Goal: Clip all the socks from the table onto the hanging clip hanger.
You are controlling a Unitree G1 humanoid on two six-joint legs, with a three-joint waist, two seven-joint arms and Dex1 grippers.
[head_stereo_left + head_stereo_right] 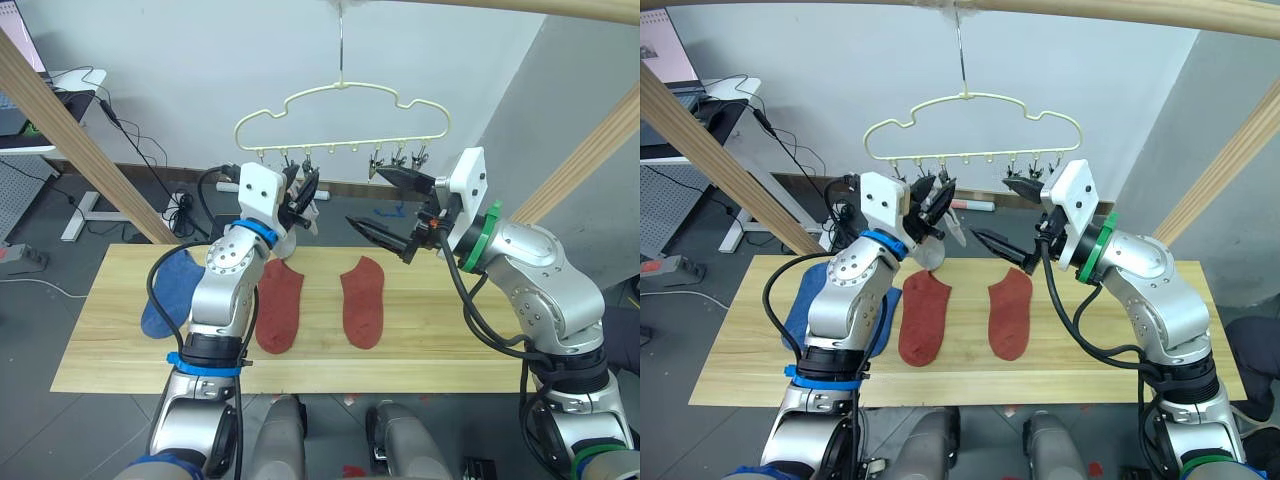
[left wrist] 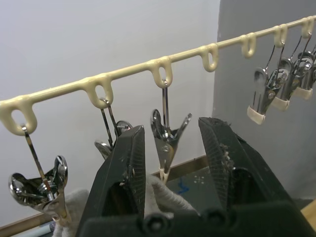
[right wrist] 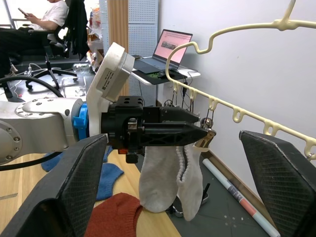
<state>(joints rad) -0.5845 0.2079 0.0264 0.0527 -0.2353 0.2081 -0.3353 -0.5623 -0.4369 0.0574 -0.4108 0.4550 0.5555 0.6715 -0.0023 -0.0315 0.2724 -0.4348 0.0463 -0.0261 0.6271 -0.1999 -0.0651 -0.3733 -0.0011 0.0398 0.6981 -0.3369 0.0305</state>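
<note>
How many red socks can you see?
2, both flat on the table: one red sock beside the left arm, the other nearer the middle. Others may be hidden.

Bright even indoor light, sharp.

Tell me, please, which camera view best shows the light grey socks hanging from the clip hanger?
The right wrist view: both grey socks hang in full from a clip on the clip hanger, beside the left claw. The left wrist view catches just their tops under the clips. In both eye views the left arm hides most of them.
</note>
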